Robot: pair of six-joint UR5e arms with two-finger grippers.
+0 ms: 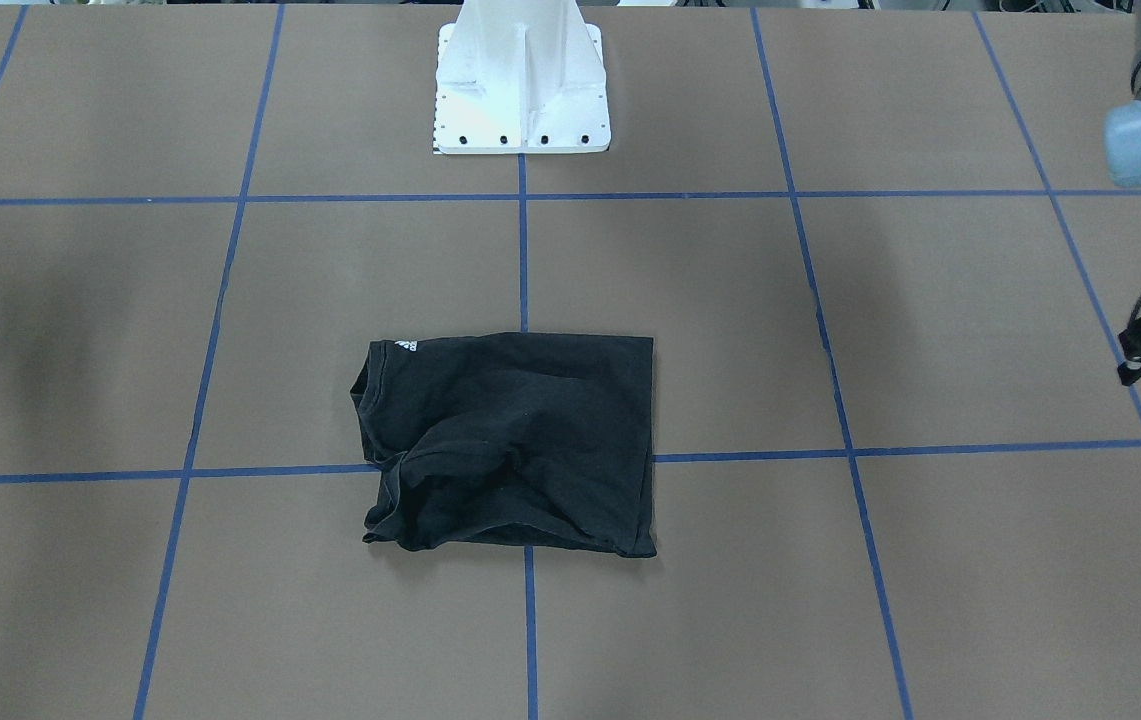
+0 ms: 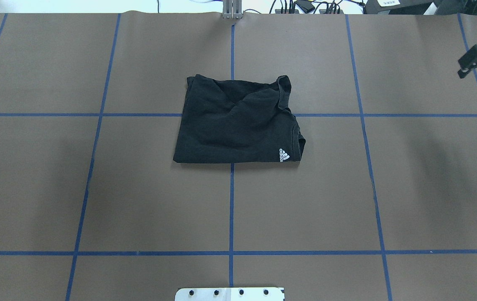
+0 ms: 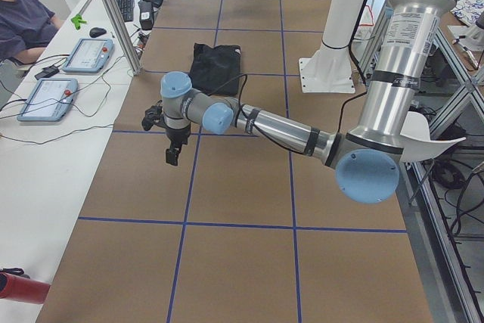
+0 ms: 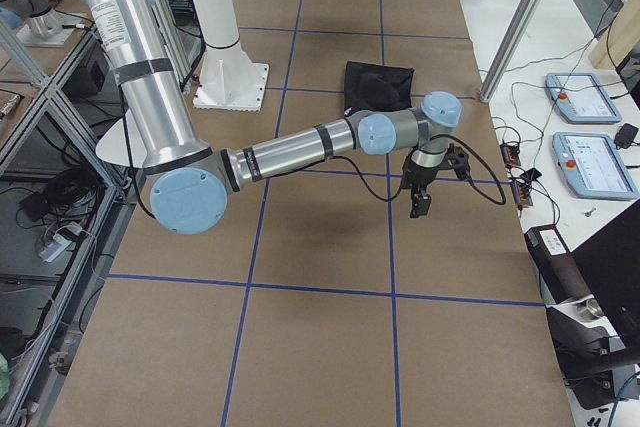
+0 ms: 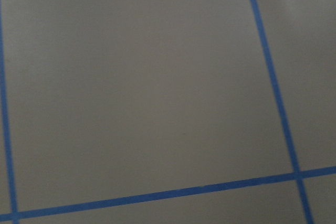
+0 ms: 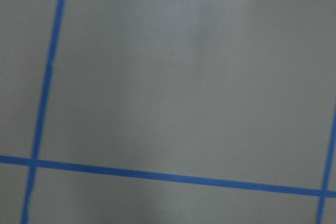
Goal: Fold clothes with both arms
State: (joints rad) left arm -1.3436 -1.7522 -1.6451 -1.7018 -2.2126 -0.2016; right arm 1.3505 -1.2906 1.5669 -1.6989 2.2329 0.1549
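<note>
The black T-shirt (image 1: 510,445) lies folded into a rough rectangle at the middle of the table, with a small white logo at one corner (image 2: 284,155). Its print is hidden. It also shows in the overhead view (image 2: 238,121) and both side views (image 3: 214,66) (image 4: 378,82). My left gripper (image 1: 1133,372) hangs above the table's left end, far from the shirt, fingers open and empty. It also shows in the left side view (image 3: 172,158). My right gripper (image 2: 462,73) hangs above the right end, also open and empty. The wrist views show only bare table.
The white pedestal base (image 1: 522,90) stands at the robot's side of the table. Blue tape lines (image 2: 231,200) mark a grid on the brown table. Control tablets (image 3: 45,100) (image 4: 590,162), cables and a seated operator (image 3: 19,17) are on the white bench beyond the far edge.
</note>
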